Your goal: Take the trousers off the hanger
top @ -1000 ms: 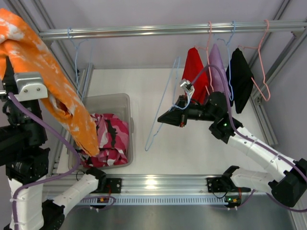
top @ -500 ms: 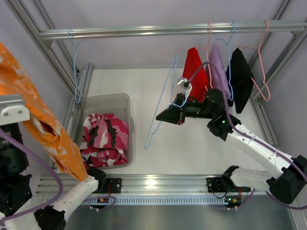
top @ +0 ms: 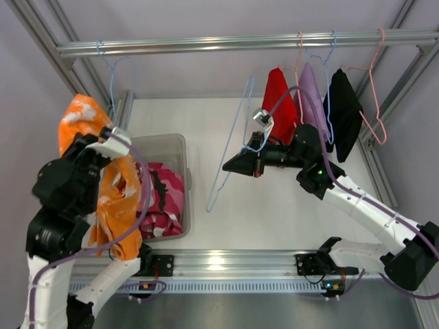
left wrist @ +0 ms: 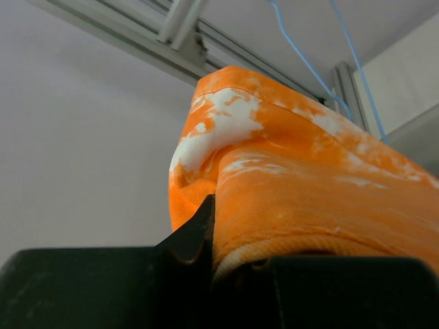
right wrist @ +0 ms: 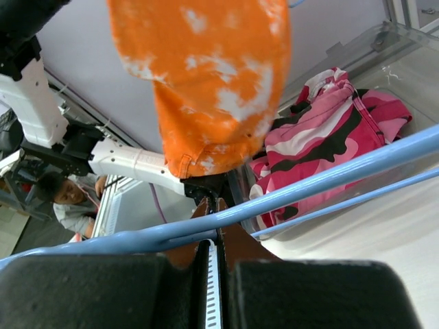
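Orange trousers off hanger, pinched in left gripper by bin; camo pair binned; right gripper clamped on hanger; drop pending.

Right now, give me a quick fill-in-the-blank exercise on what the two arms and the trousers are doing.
1. The left gripper is shut on the blotchy trousers, whose main colour is ____.
2. The camouflage trousers in the clear bin are pink, white and ____.
3. The right gripper is shut on an empty wire hanger coloured ____.

Missing words: orange; black; blue.
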`<state>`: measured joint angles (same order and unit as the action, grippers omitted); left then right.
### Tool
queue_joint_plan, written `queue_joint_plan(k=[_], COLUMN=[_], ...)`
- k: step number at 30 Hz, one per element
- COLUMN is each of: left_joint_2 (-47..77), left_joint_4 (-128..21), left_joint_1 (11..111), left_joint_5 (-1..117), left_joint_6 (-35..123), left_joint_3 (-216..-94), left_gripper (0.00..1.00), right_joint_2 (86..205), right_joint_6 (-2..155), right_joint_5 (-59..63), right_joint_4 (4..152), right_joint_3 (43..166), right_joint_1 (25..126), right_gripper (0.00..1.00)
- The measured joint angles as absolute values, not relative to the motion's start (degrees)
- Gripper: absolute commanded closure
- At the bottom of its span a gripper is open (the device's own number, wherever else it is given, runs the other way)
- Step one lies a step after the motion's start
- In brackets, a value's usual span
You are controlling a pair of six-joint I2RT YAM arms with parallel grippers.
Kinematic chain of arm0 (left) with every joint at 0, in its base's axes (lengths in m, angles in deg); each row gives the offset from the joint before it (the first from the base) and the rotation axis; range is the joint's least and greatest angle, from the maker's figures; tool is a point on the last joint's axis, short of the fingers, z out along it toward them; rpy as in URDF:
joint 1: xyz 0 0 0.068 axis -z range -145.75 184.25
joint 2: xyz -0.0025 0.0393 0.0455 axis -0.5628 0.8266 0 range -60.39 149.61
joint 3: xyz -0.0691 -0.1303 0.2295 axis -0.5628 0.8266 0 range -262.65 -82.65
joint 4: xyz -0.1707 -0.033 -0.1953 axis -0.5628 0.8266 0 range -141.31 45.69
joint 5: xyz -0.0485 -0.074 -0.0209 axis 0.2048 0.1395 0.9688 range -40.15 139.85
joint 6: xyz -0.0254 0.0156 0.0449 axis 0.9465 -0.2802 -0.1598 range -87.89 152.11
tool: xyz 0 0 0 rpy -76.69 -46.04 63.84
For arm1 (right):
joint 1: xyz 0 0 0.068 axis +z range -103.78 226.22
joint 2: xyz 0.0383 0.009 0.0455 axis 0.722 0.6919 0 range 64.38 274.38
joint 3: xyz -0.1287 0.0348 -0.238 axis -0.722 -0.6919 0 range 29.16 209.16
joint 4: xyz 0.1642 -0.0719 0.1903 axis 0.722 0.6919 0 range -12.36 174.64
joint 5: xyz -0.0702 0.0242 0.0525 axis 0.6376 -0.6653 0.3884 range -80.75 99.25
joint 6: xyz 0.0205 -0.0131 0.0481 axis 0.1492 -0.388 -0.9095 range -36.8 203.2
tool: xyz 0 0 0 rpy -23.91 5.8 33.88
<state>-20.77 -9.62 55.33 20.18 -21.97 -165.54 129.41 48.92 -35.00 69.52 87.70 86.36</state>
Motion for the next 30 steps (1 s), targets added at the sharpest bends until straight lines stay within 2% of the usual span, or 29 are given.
queue_joint_plan(k=[9,15,23,30], left_joint_2=[-9.6,-8.9,-14.1,-10.4], left_joint_4=[-12.6,-12.6,1.2,8.5], left_joint_1=[55.3,55.3,55.2,50.5], left_joint_5=[15.7,14.4,22.1,31.2], left_joint_6=[-17.0,-12.3,-0.3,5.9], left_joint_3=[-159.7,-154.8,-143.6,-135.9], left_gripper=[1.00,1.00,1.00,1.00], right_joint_2=[129.4,128.8,127.3,126.5], right_joint_6=[50.2,51.2,51.9,52.4], right_joint_5=[-34.9,-34.6,-34.5,-34.4], right_joint_4=[70.6,71.6,71.8,72.6], right_joint_3=[87.7,87.7,87.7,87.7], right_joint_1=[86.4,86.4,86.4,86.4], right_gripper=[1.00,1.00,1.00,1.00])
